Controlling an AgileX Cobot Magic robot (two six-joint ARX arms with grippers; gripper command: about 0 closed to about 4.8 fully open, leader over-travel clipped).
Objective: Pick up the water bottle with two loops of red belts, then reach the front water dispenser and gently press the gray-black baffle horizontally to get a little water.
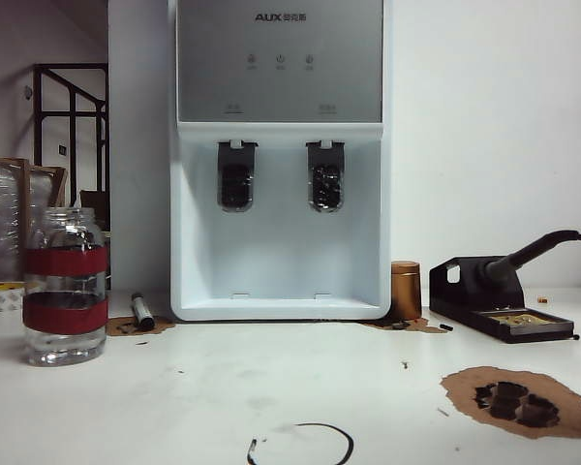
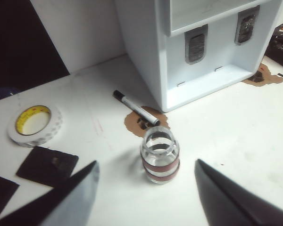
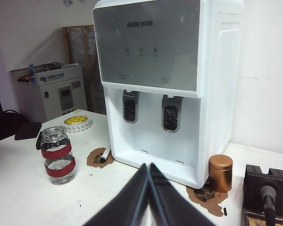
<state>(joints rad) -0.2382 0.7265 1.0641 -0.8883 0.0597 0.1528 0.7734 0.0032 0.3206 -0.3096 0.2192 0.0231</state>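
On the table [image 1: 271, 387], at its left side in the exterior view, the bottle [image 1: 65, 286] stands upright with its mouth open and two red bands around its clear body. It is well apart from the dispenser [image 1: 279, 155], which stands at the back with two dark baffles in its bay. A marker [image 1: 141, 312] lies just beside the dispenser's left foot, on a brown patch of the table.

Seen from the left wrist, the left tool [image 2: 146, 193] hangs above the bottle [image 2: 160, 154] with its fingers [image 2: 70, 197] spread wide, one on each side and neither touching it. A tape roll [image 2: 34, 125] lies near, and the marker [image 2: 136, 108] lies between bottle and dispenser [image 2: 198, 52].

Seen from the right wrist, the right tool [image 3: 148, 188] has its fingers pressed together and empty, pointing toward the dispenser [image 3: 165, 84]. A copper can [image 3: 220, 173] stands just beside the dispenser's right corner, and a black soldering stand [image 3: 266, 193] sits further right.
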